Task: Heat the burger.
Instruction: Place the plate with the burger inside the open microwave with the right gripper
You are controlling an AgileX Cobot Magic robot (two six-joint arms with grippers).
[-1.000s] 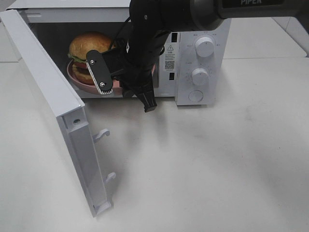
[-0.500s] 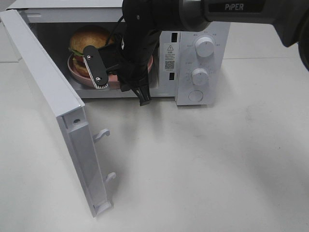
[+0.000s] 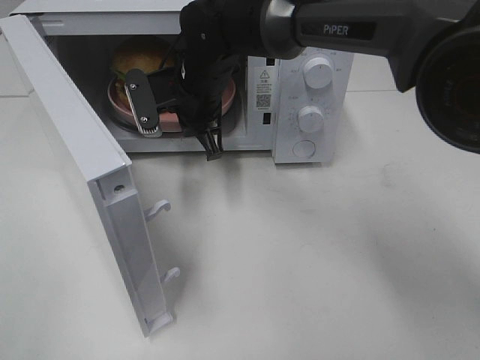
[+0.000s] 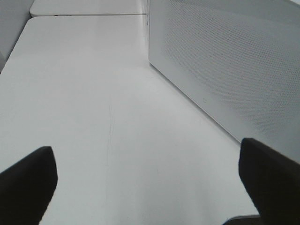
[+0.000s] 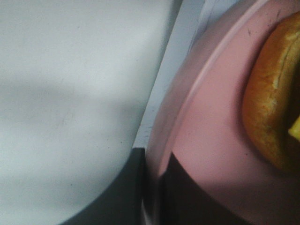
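The right gripper, jaws closed on the near rim of the pink plate, reached into the microwave. The burger sat on that plate just beyond the fingertips, inside the cavity. The left gripper hung with jaws wide apart, holding nothing, the open door ahead and to one side of it. Risk: a rim-only pinch could let the plate tilt or slip, toppling the tall burger; a plate released too near the sill could block the door. Count: one burger, one plate, one microwave, one door, two knobs, upper knob and lower knob.
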